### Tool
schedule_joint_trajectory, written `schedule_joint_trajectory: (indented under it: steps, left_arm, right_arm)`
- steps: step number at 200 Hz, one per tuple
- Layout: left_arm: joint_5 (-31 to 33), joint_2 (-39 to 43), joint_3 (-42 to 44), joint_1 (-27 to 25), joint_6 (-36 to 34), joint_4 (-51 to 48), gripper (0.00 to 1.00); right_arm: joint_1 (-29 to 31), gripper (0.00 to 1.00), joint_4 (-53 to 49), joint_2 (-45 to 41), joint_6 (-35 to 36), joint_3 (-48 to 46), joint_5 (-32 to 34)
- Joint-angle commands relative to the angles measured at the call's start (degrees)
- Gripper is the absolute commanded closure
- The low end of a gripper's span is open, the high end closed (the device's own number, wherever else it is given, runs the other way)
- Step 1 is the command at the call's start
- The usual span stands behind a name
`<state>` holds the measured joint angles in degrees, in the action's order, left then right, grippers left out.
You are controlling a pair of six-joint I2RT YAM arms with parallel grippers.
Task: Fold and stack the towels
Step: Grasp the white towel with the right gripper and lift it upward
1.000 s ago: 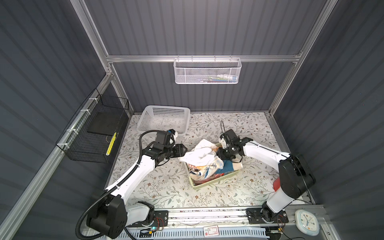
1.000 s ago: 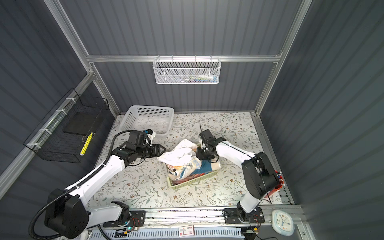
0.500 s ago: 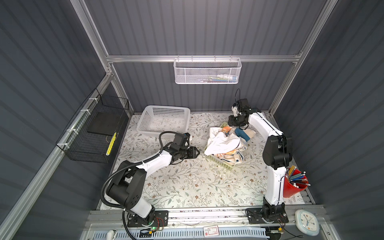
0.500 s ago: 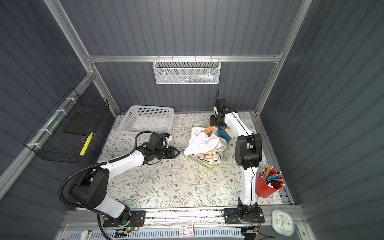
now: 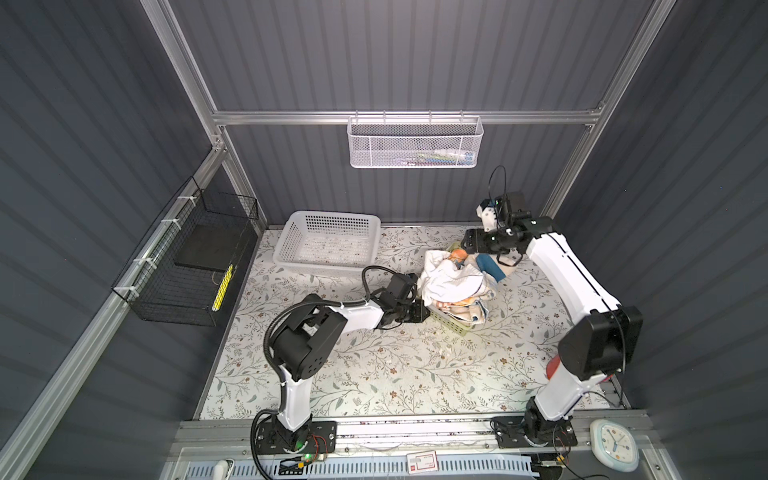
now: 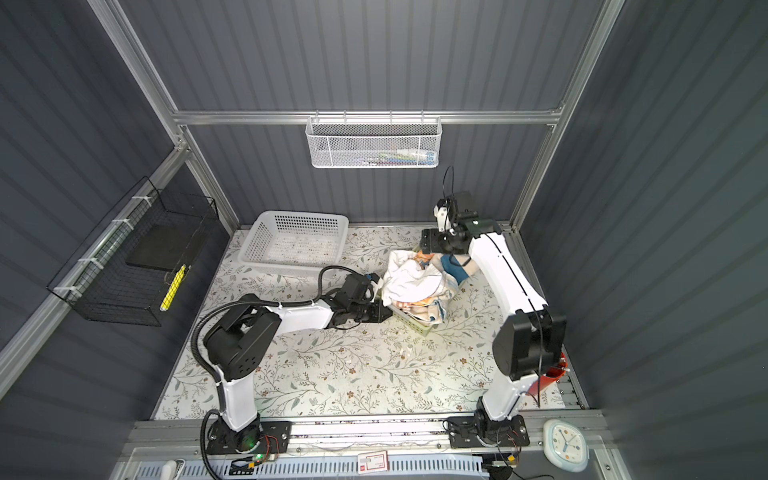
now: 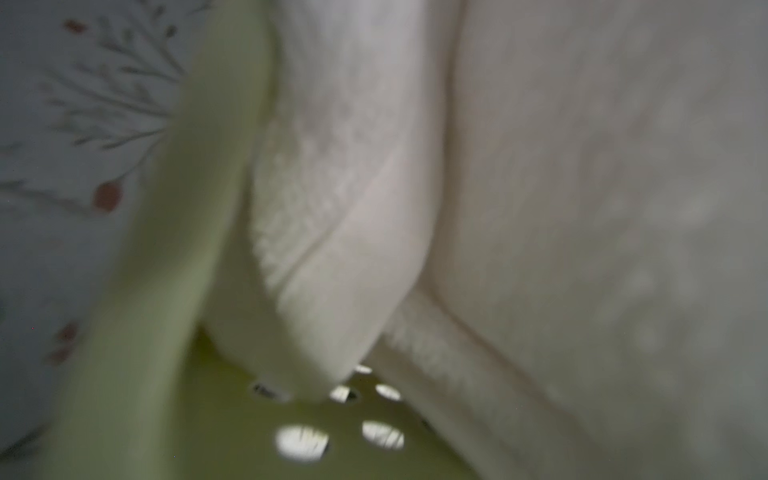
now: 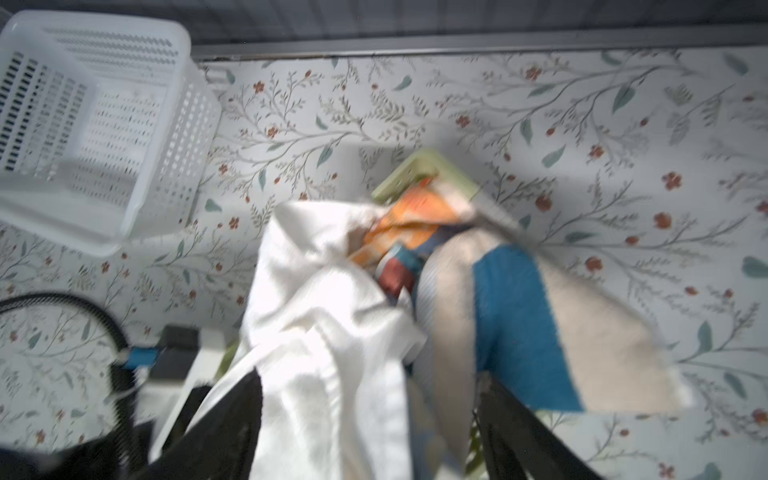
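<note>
Crumpled towels (image 5: 453, 282) in green basket (image 5: 451, 326); right hand (image 8: 368, 390) apart, left hand (image 5: 420, 311) unclear.

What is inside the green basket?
In the green basket: a crumpled white towel on top, an orange towel, a cream-and-blue towel hanging over the rim. Whatever lies beneath them is covered.
</note>
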<state>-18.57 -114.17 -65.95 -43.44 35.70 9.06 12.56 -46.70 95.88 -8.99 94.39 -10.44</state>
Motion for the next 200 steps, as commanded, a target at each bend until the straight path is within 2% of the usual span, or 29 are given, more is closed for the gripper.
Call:
schedule_joint_trajectory:
  steps: [1,31,45,51,61,84,118,133,148,170,200]
  left_arm:
    - [-1.48,-5.18,-7.77,-1.09,1.6,4.52,0.83]
    - [-0.74,-12.01,-18.32,-1.56,1.54,4.29,0.85]
    - [-0.74,-12.73,-21.02,-1.56,0.43,2.2,0.8]
    - [1.49,-12.5,-21.54,-1.6,-0.26,1.22,0.76]
    - [2.2,-11.32,-21.25,-1.57,-1.07,0.03,0.68]
    - [3.85,-7.7,-18.36,-1.56,-2.77,-2.57,0.59]
    - [5.73,-3.28,-12.63,-1.45,-3.67,-4.41,0.54]
    - [5.91,-2.0,-10.8,-1.45,-3.67,-4.56,0.53]
    - [6.1,-0.99,-9.35,-1.45,-3.63,-4.97,0.53]
    - [6.69,0.79,-7.51,-1.19,-3.97,-5.79,0.53]
    - [7.32,3.66,-6.12,-0.6,-5.03,-6.74,0.52]
  right_arm:
    - [0.67,0.19,0.62,-3.4,-2.93,-5.2,-3.61]
    - [1.23,0.15,-0.63,-3.55,-2.74,-7.76,-2.62]
    - [1.37,0.13,-0.75,-2.32,-2.85,-7.67,-2.39]
    - [1.5,0.13,-0.57,-1.58,-2.91,-7.49,-2.4]
    - [1.88,0.12,-0.41,-0.31,-2.87,-6.91,-2.44]
    - [3.78,0.1,-1.64,3.52,-2.24,-3.47,-0.69]
    - [6.63,0.09,-2.85,9.05,-1.73,-0.19,4.72]
    - [7.16,0.12,-3.16,11.4,-1.06,1.22,8.15]
    - [7.65,0.22,-5.09,13.95,0.11,3.85,11.66]
    - [8.61,0.55,-6.61,14.68,1.06,6.17,15.68]
    - [8.91,0.89,-5.27,10.02,1.91,8.56,18.63]
